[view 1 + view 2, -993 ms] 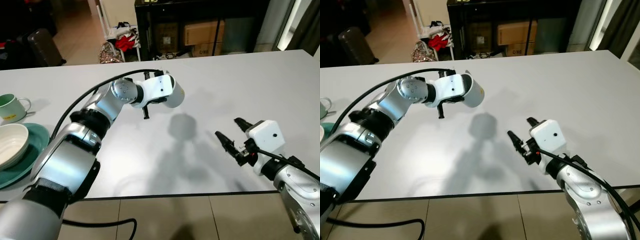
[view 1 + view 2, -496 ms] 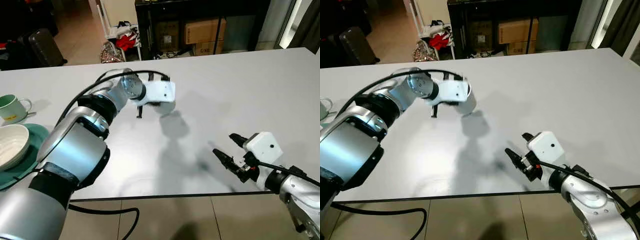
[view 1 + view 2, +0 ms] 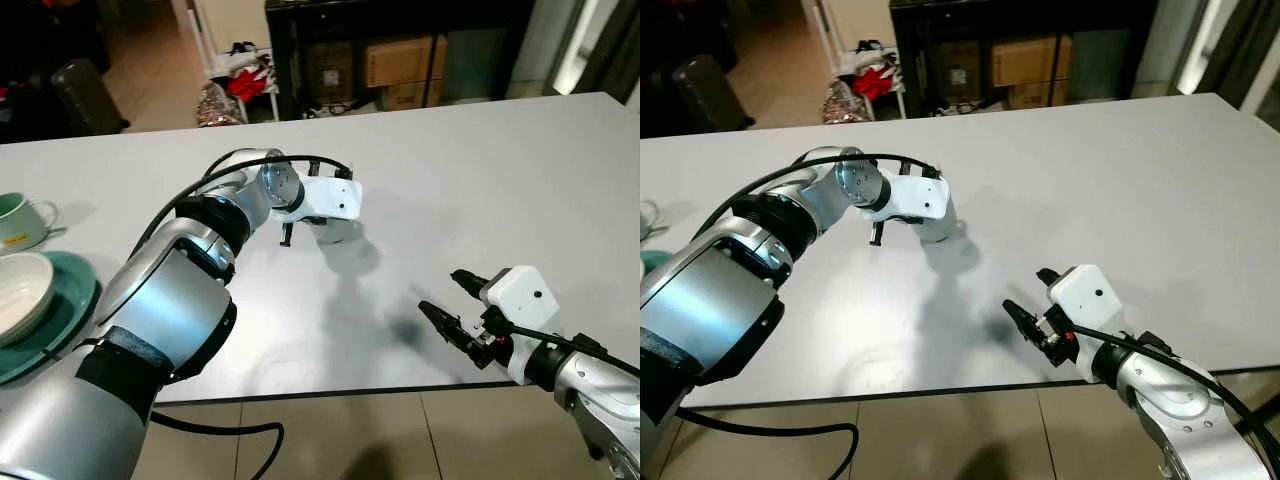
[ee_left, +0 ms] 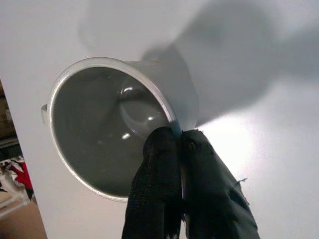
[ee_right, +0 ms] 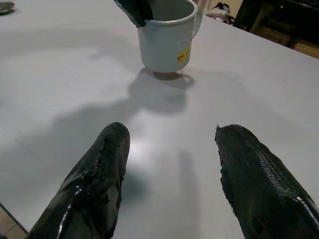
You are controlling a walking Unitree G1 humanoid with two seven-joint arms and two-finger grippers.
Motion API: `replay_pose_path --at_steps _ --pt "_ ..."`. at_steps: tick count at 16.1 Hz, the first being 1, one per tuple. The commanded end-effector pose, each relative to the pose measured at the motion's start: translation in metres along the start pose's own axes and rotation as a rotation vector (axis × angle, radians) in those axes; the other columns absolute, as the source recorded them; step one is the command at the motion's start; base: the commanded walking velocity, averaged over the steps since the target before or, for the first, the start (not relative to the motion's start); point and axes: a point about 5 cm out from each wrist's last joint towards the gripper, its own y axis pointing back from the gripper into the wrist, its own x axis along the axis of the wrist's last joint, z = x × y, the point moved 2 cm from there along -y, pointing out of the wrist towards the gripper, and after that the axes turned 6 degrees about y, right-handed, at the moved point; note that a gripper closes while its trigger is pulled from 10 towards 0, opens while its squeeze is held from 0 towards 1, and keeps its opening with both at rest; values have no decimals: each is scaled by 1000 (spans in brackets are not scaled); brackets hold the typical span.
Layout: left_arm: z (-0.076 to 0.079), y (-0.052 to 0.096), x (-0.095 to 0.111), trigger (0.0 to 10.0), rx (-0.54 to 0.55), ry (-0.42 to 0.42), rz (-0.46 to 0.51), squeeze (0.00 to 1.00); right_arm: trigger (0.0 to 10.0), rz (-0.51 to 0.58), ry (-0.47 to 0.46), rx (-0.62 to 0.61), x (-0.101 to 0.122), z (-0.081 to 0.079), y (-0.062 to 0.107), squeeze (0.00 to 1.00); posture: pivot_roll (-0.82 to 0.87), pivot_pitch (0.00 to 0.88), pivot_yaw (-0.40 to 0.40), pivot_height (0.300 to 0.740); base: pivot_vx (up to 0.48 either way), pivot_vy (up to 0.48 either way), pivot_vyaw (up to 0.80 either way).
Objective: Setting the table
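Mug (image 5: 167,40) mid-table (image 3: 480,180); bowl (image 3: 18,290) apparently far left.

We note a grey mug (image 5: 167,42) of smooth, glazed ceramic look; its inner wall carries small bright highlights just ahead of the left gripper (image 4: 179,137) fingertips, so the glaze is glossy. A yellow paper-like sticker (image 5: 183,54) sits on its outer wall. The left fingers (image 4: 155,189) pinching the mug rim show a black, finely woven or textured covering, matt. The right gripper (image 5: 172,144) fingers (image 5: 99,179) are black too, pebbled in texture, with a slight wet-looking sheen along the edges. Beneath and between them, we record the table (image 3: 500,170) as a smooth, white, satin surface, softly reflecting light. The wrist housings (image 3: 518,292) look like white moulded plastic, and the arm links (image 3: 160,300) like brushed silver metal.
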Motion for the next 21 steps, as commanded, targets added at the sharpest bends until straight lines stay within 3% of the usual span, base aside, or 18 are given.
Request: replay_pose_path --at_steps 1,2,3,4,10,12,13,14,15,16,18,20,21 --pt "-6 5 0 10000 19 -12 -15 98 10000 4 -1 13 2 -5 -1 0 -330 0 150 740 0 0 0" --pt "-6 5 -1 10000 17 -14 -23 573 10000 3 -2 12 2 -6 0 0 -330 0 151 740 0 0 0" --pt "-6 5 -2 10000 21 -13 -29 945 10000 3 -3 12 2 -6 0 0 -331 0 153 740 0 0 0" --pt "-6 5 -3 10000 25 -14 -36 1000 10000 2 -3 11 2 -6 -1 0 -331 0 154 740 0 0 0" --pt "-11 7 -8 10000 75 -4 -55 1000 10000 6 -2 6 2 -6 -1 0 -331 0 154 740 0 0 0" --pt "-20 15 -4 10000 117 47 17 1000 10000 10 -2 5 4 -6 0 0 -332 0 154 740 0 0 0" --pt "-29 26 -1 10000 144 109 116 918 10000 23 -8 -6 7 -5 3 0 -333 0 155 740 0 0 0" --pt "-35 35 -1 10000 162 142 170 635 10000 38 -20 -21 10 -4 5 0 -327 0 147 740 0 0 0" --pt "-40 42 -1 10000 173 172 220 196 10000 51 -31 -33 12 -3 6 0 -327 0 147 740 0 0 0" --pt "-48 55 0 10000 199 227 314 0 10000 73 -56 -55 15 -1 7 0 -312 0 131 740 0 0 0" --pt "-58 70 -6 10000 249 403 456 0 10000 93 -129 -100 17 2 5 0 -292 0 105 740 0 0 0" --pt "-53 72 -20 10000 315 571 600 0 10000 133 -190 -161 22 1 -6 0 -277 0 86 740 0 0 0" --pt "-40 67 -28 10000 323 655 655 0 10000 144 -185 -181 24 -2 -12 1000 -267 0 75 740 0 0 0"
